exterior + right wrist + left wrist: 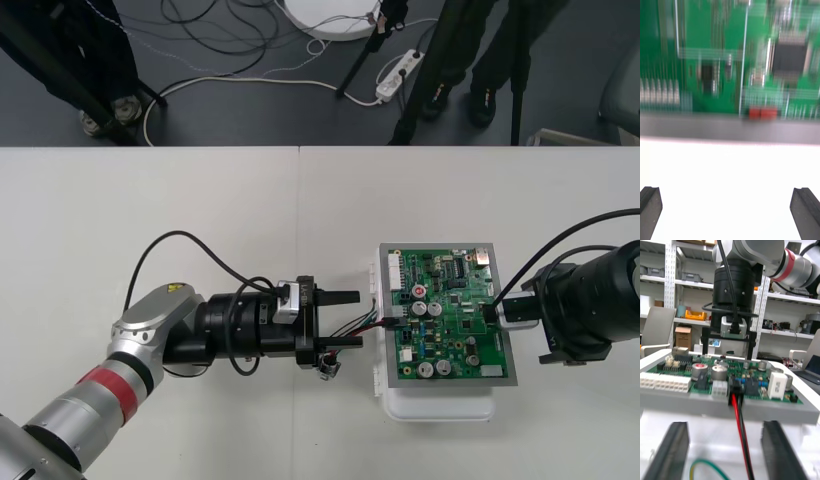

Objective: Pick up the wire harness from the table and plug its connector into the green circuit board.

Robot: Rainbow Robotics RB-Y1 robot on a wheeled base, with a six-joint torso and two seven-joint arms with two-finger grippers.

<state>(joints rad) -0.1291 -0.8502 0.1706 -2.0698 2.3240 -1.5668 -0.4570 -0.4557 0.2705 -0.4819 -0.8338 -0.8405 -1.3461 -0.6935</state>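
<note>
1. Left gripper (358, 320): fingers (672, 450) spread wide and pinching nothing, just short of the board's edge.
2. Harness (368, 322): I see its red and black wires (741, 435) run between those fingers, touching neither. The socket (328, 370) lies on the table (200, 220) beside the gripper.
3. Plug (735, 389): seated in the edge of the green board (450, 315), which rests on a white base (440, 405).
4. Right gripper (497, 312): fingers apart, at the board's opposite edge.

At eight o'clock, the left arm (145, 325) is built of silver links with a red ring (104, 385); a yellow label (178, 289) is stuck on its elbow and a black cable (165, 238) is looped to its wrist (235, 325). Black fingers (340, 297) are borne by the left gripper (358, 320).
</note>
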